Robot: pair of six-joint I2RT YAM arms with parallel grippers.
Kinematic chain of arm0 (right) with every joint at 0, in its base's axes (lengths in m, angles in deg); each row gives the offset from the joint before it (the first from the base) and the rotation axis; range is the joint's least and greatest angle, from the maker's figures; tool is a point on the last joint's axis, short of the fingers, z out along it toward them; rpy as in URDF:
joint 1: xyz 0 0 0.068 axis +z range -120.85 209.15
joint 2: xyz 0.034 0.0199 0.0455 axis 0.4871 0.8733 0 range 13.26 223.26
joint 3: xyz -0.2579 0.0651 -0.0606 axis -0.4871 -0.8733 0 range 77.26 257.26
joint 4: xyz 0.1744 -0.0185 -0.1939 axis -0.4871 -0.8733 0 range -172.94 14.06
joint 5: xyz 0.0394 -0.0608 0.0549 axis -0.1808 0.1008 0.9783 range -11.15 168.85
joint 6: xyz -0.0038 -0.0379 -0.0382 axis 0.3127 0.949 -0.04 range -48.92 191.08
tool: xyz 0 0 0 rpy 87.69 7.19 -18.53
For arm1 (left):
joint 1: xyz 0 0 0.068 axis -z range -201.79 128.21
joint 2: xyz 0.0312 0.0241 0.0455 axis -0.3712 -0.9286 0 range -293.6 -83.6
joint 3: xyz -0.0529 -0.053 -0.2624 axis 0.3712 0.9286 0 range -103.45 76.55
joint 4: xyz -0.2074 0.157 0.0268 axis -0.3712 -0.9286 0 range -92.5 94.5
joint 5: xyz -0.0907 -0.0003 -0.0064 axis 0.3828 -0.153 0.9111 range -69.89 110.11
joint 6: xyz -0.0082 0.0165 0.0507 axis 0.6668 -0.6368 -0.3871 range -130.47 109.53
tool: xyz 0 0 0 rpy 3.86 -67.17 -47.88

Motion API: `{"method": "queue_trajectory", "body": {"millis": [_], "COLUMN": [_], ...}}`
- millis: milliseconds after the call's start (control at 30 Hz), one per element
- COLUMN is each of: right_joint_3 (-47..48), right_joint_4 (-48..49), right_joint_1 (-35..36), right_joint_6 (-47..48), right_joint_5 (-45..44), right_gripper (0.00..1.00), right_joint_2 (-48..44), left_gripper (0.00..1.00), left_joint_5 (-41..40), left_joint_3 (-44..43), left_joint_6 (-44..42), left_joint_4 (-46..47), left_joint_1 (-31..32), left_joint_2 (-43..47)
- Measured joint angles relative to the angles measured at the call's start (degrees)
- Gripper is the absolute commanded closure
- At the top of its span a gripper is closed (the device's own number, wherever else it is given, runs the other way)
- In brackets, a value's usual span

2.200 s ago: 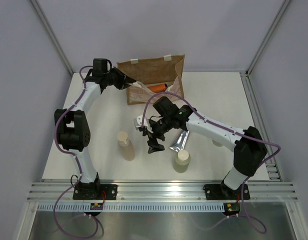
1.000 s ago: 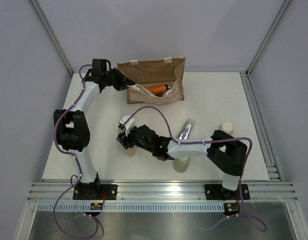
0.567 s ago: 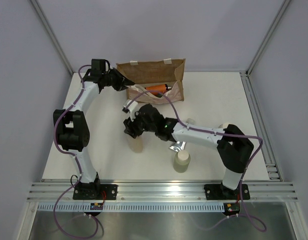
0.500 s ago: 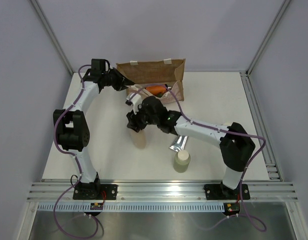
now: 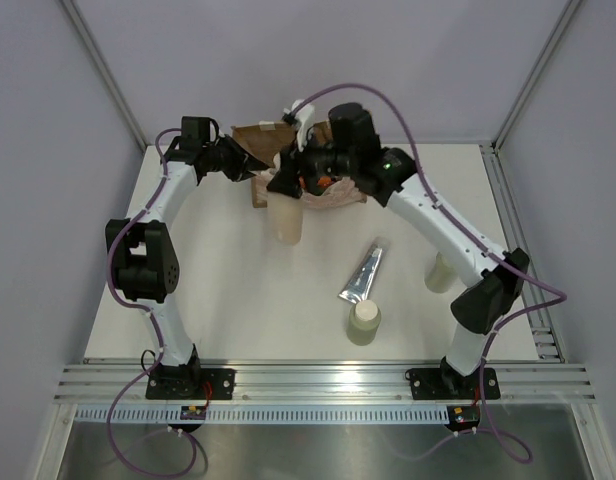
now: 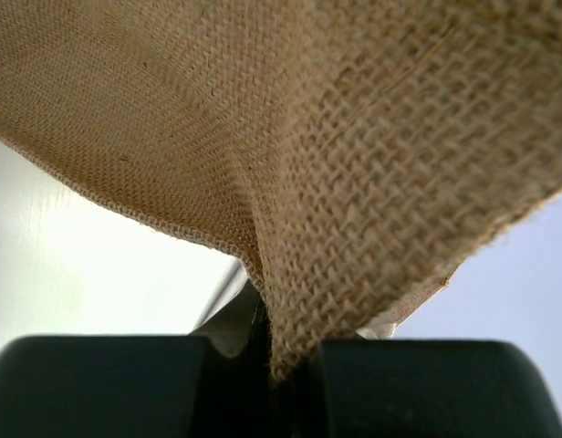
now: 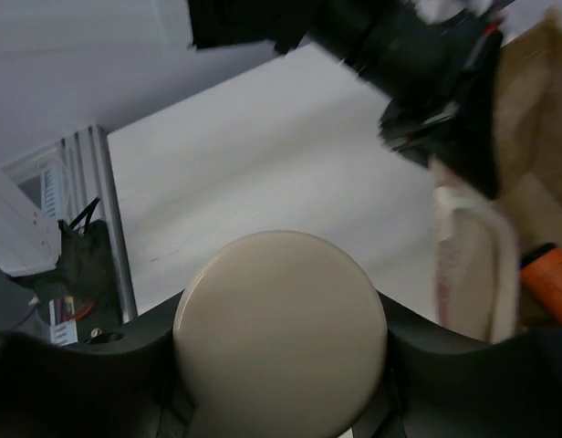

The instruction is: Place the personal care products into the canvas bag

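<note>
Fingers of your right gripper [image 5: 287, 186] clamp a beige bottle [image 5: 288, 222] that hangs below them, just beside the canvas bag [image 5: 260, 138]. Fingers of your left gripper [image 6: 267, 365] pinch the bag's edge.

Robotics lab test cell. Evidence: white table [image 5: 218, 290], grey panel walls [image 5: 48, 120], aluminium extrusion rail [image 5: 318, 385], left arm [image 5: 138, 265] and right arm [image 5: 443, 228] bolted on.
</note>
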Motion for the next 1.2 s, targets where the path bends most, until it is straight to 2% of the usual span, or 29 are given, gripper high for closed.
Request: {"method": "queue_trajectory", "body": {"millis": [200, 367, 667, 867, 967, 1000, 1067, 1133, 1167, 1200], "right_joint_3": [15.45, 28.81, 36.28, 35.15, 33.05, 31.91, 30.18, 28.02, 26.82, 26.36], "right_joint_4": [0.35, 3.30, 6.27, 11.30, 17.68, 20.02, 21.97, 23.54, 24.44, 24.48], "right_joint_1": [-9.29, -11.19, -9.55, -9.05, -9.14, -9.20, -9.25, -9.22, -9.22, -9.22], "right_joint_6": [0.55, 3.37, 9.35, 15.15, 18.21, 19.34, 20.33, 20.94, 21.24, 21.22], "right_joint_5": [-2.34, -7.67, -18.49, -29.20, -30.45, -30.38, -30.21, -29.68, -28.81, -28.44], "right_gripper": [1.00, 1.00, 1.00, 1.00, 0.89, 0.66, 0.39, 0.24, 0.14, 0.14], "right_joint_2": [1.70, 11.76, 35.78, 40.70, 40.52, 40.44, 40.33, 39.89, 39.26, 38.77], "left_gripper": [1.00, 1.00, 1.00, 1.00, 1.00, 1.00, 0.98, 0.94, 0.83, 0.83], "left_joint_5": [0.02, 0.07, 0.48, 1.36, 1.36, 1.36, 1.33, 1.31, 1.29, 1.29], "left_joint_3": [-0.02, -0.04, 0.02, 0.02, 0.02, 0.02, 0.02, 0.02, 0.02, 0.02], "left_joint_6": [-0.02, -0.04, -0.20, 0.11, 0.33, 0.39, 0.39, 0.42, 0.39, 0.28], "left_joint_4": [-0.07, -0.07, 0.00, -0.02, 0.00, 0.00, 0.02, -0.09, -0.22, -0.31], "left_joint_1": [-0.17, -0.17, -0.17, -0.02, 0.02, 0.00, 0.02, -0.02, -0.04, -0.04], "left_joint_2": [0.00, 0.00, 0.02, 1.31, 2.08, 2.27, 2.38, 2.38, 2.38, 2.38]}}
